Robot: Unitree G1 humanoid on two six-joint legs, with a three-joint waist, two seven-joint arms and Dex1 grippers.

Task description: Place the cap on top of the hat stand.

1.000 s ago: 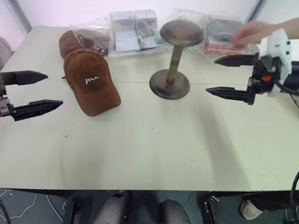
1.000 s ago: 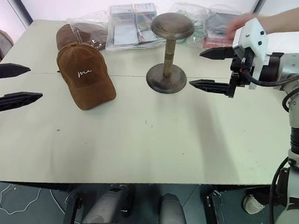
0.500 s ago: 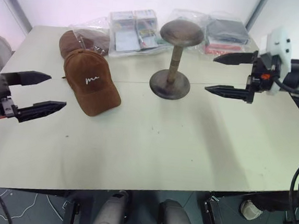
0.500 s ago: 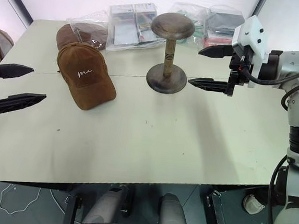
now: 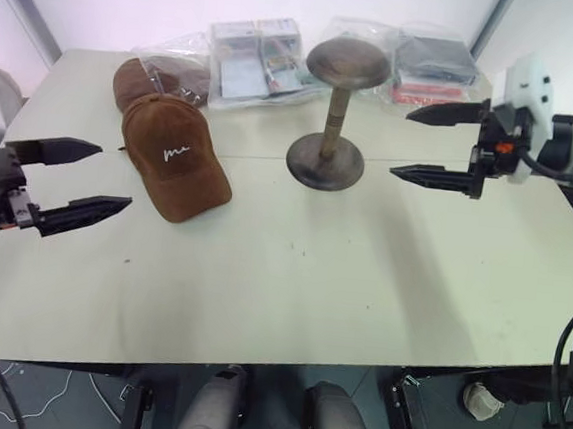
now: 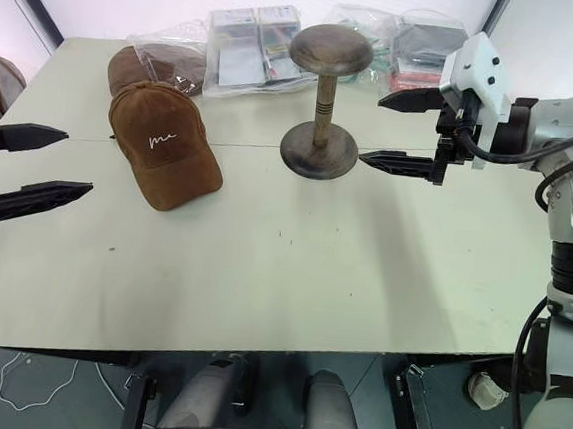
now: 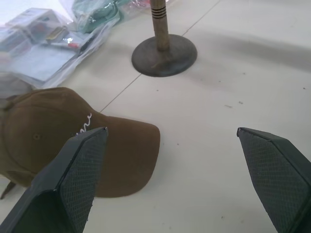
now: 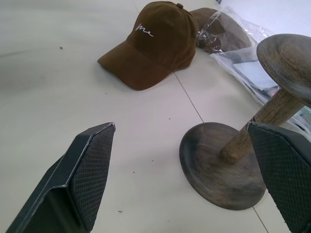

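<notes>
Cap [image 5: 174,157], brown suede with white script, lies brim-forward just right of left hand [image 5: 71,185], fingers apart; right hand [image 5: 435,143], also apart, flanks dark wooden hat stand [image 5: 332,118].

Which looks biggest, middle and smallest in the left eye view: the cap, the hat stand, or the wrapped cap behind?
1. hat stand; cap looks similar
2. wrapped cap, partly hidden

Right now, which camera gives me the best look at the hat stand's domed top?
The right eye view: the hat stand stands whole there, dome, post and base unobstructed. The left eye view shows the same. The right wrist view catches the dome at the picture's edge, partly cut off, above a finger. The left wrist view shows just base and lower post.
</notes>
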